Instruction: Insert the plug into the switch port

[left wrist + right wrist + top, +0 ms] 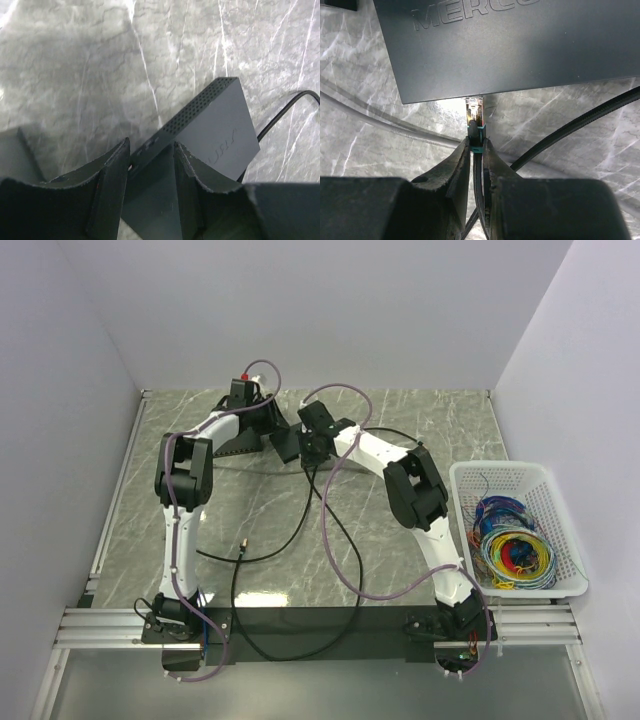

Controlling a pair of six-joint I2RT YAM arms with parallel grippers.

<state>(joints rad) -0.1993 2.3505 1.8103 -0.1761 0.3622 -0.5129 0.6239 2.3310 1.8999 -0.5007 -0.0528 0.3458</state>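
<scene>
The switch (510,45) is a flat matte black box with raised lettering, lying at the far middle of the table (283,445). My left gripper (150,147) is part open at one end of the switch (220,130). My right gripper (477,142) is shut on the plug (475,117), just behind its teal boot. The plug's pale metal tip points at the switch's near edge and touches it. The ports along that edge are hidden in the right wrist view, so I cannot tell how far the tip is in. The plug's thin black cable (479,190) runs back between the fingers.
A white basket (460,478) of coiled coloured cables stands at the right edge. A black cable (330,530) loops across the marble table, and its other pale connector (243,541) lies left of centre. A thicker black cable (580,125) crosses right of the plug.
</scene>
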